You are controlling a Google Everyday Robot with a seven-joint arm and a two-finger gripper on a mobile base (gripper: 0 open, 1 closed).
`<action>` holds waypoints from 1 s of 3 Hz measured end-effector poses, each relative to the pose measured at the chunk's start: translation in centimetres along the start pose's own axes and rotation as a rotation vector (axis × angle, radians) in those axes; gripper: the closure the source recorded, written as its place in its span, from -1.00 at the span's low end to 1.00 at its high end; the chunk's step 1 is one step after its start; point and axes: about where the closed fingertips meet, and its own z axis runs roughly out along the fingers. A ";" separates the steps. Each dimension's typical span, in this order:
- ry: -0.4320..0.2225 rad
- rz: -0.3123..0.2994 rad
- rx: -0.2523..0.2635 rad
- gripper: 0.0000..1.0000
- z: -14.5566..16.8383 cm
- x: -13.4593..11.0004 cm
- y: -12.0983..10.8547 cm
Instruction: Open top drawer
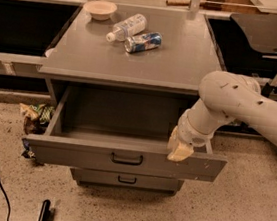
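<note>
The top drawer (72,155) stands pulled well out of the grey cabinet (174,61), its front panel far forward of the lower drawer (95,176) beneath it; we judge the opening to be as good as done; the gripper (179,152) sits at the top edge of the front panel, towards its right end, with the white arm (240,102) reaching in from the right; we cannot tell whether the gripper is wide, narrow or clamped on the panel's edge

We take the drawer for stiff sheet metal, rigid and in no way fragile; it is wide and deep, so it has some weight of its own, yet we see no load on its floor and expect it to run lightly on its slides; painted metal is smooth, so a bare push could slip, and a hooked or pinched hold serves better; the small black bar handle (126,158) at the panel's centre is the natural place to take hold, since a pull there runs straight; a hold out at the right end, as here, may skew the drawer in its runners, so we would pull evenly; the bowl (99,9), bottle (126,27) and can (143,41) on the cabinet lie well apart from the work
</note>
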 end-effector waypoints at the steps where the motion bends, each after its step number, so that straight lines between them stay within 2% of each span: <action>1: -0.019 0.004 -0.008 1.00 0.4 -0.1 0.4; 3: -0.053 0.011 -0.024 1.00 0.7 -0.4 1.1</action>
